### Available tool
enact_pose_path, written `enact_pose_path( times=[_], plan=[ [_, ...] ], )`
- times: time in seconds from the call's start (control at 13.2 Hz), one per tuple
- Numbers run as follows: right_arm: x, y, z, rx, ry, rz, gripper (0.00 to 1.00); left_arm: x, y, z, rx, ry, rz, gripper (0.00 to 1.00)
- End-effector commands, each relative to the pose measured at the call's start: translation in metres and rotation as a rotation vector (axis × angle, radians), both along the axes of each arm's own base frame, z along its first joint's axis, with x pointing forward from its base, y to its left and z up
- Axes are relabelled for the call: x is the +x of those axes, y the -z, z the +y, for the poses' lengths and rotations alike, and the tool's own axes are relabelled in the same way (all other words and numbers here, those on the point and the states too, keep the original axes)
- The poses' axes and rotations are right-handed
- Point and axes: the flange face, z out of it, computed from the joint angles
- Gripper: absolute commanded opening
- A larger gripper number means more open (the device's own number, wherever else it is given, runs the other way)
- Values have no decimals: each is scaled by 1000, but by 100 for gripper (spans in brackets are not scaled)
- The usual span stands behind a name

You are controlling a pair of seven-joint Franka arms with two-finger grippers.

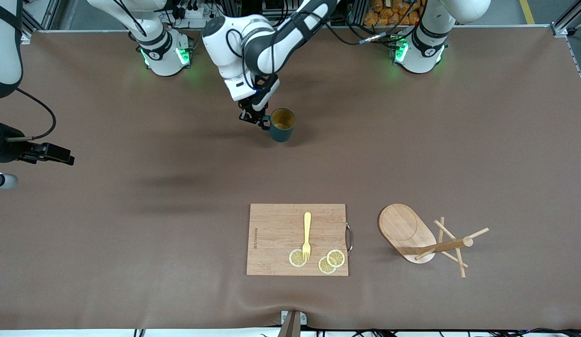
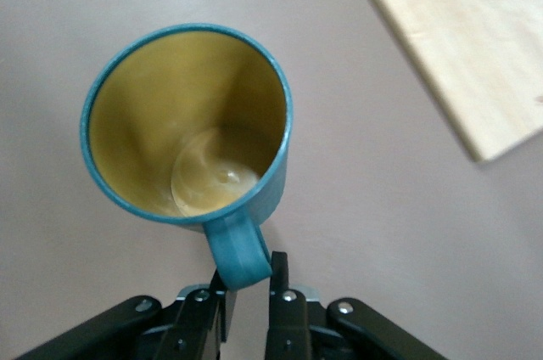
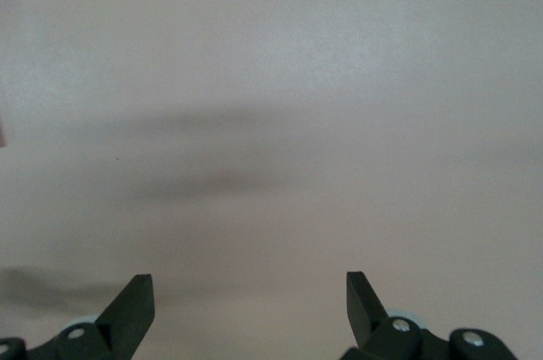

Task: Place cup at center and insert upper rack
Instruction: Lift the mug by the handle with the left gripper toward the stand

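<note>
A teal cup [image 1: 282,124] was held upright above the brown table [image 1: 131,243], farther from the front camera than the cutting board [image 1: 276,243]. The left gripper [image 1: 259,122] pinched its handle. The mug tree [image 1: 423,236] stood upright beside the board. The right gripper [image 1: 61,155] waited over the table's end, jaws wide.

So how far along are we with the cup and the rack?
Nothing looks finished. In hand: the left gripper is shut on the teal cup's handle, over the table. Left: the mug tree stands upright beside the cutting board, untouched. The right gripper waits open.
</note>
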Motion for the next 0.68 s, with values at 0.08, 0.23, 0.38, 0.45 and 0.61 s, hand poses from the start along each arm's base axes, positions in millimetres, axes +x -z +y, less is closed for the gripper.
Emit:
enact_pose_path(
  times=[0.08,0.23,0.38,0.45,0.61],
  plan=[
    [3,-1,-1,-1,-1,-3,100,49,-76,35,-117,93,36,0],
    [3,-1,-1,-1,1,-3,100,83,-113,64,-186,120,77,0],
    [3,-1,-1,-1,-1,-3,100,112,-143,94,-253,146,110,0],
    [3,-1,-1,-1,-1,-3,100,127,-153,110,-276,161,122,0],
    [3,-1,-2,-2,0,-3,100,153,-173,141,-323,212,142,0]
  ],
)
